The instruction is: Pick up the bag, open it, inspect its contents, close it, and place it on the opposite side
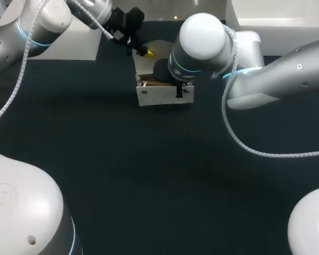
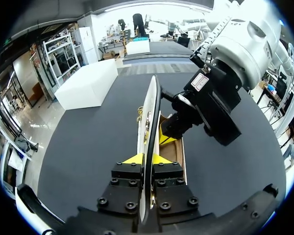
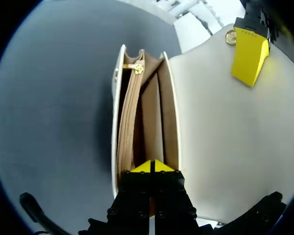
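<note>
A white bag [image 1: 165, 94] stands upright at the back middle of the table, with its flap [image 1: 151, 49] lifted up and back. My left gripper [image 2: 148, 160] is shut on the flap's [image 2: 149, 110] edge, and one of its yellow fingertips [image 3: 249, 54] shows on the flap [image 3: 215, 127] beside a gold clasp [image 3: 230, 37]. Directly above the bag's mouth hangs my right gripper [image 3: 152, 166], shut with nothing between its tips. Below it the tan lining [image 3: 137, 122] shows several narrow compartments and a gold zip pull [image 3: 136, 68]. In the head view my right wrist [image 1: 202, 45] hides that gripper.
A white box [image 1: 69, 49] stands at the back left of the table, and another [image 1: 266, 24] at the back right. The dark tabletop [image 1: 165, 175] stretches bare in front of the bag.
</note>
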Controlling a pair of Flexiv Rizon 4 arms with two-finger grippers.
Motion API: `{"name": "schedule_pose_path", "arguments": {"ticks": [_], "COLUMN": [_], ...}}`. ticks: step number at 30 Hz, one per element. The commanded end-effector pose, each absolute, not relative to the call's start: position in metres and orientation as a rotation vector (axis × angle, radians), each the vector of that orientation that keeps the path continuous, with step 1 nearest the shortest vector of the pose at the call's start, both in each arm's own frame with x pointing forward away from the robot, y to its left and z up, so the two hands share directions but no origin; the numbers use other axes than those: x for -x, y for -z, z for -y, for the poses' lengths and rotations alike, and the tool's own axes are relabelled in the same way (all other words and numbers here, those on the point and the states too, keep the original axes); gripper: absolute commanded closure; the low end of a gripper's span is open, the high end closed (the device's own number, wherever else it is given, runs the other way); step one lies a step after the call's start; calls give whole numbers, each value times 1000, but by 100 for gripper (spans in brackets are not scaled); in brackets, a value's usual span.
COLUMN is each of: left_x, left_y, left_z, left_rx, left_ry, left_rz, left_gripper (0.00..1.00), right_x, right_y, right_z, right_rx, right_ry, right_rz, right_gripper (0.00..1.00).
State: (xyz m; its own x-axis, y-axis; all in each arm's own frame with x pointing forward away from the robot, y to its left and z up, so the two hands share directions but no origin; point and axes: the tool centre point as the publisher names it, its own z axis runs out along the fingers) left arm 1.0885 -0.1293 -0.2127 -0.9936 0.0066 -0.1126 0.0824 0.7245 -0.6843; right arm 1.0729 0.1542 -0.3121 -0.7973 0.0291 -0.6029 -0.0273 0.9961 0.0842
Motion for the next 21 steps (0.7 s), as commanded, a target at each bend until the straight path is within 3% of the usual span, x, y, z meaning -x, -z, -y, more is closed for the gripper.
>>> {"name": "schedule_pose_path", "arguments": {"ticks": [1,3,4,6,7,21], "left_x": [-1092,-1092,-1092,-1091,-1091,-1087], "left_y": [210,210,210,210,210,210], "left_z": [129,129,129,129,130,132], "left_rx": [-98,-111,-114,-131,-133,-212], "left_ry": [1140,1144,1147,1152,1153,1159], "left_rz": [-2833,-2838,-2838,-2842,-2842,-2849], "left_gripper": [100,100,100,100,100,100], "right_x": [-1072,-1071,-1070,-1070,-1070,-1072], "right_y": [318,321,322,324,326,332], "right_z": [-154,-152,-152,-151,-151,-152], "right_rx": [-9,-12,-13,-14,-14,-2], "right_ry": [-89,-90,-90,-91,-87,-85], "right_rz": [-2513,-2518,-2520,-2528,-2531,-2539], "right_gripper": [100,100,88,55,2,0]}}
